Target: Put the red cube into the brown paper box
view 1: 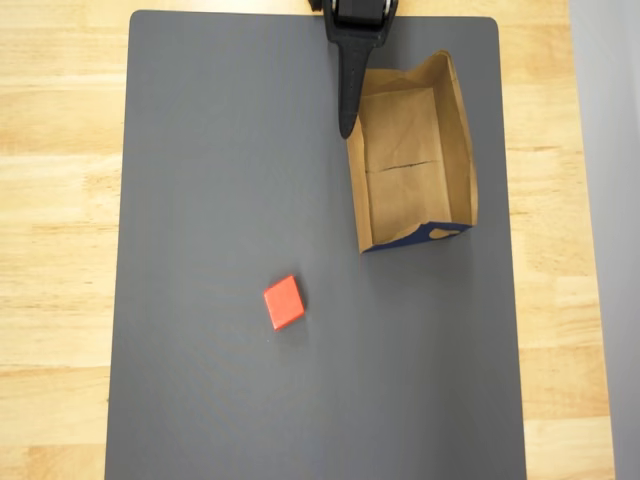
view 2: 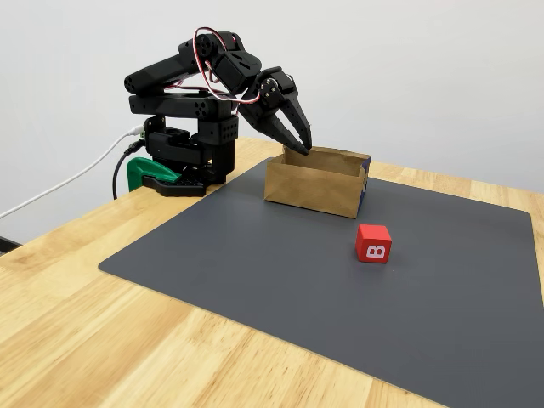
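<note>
Pincer (view 2: 299, 140) hangs at upper centre of the fixed view, above the near wall of the brown paper box (view 2: 316, 184), fingers closed and holding nothing. Red cube (view 1: 284, 302) sits on the dark mat (view 1: 200, 200) at lower centre of the overhead view, well apart. It looks light, rigid and smooth; gripping two opposite flat faces seems safest
</note>
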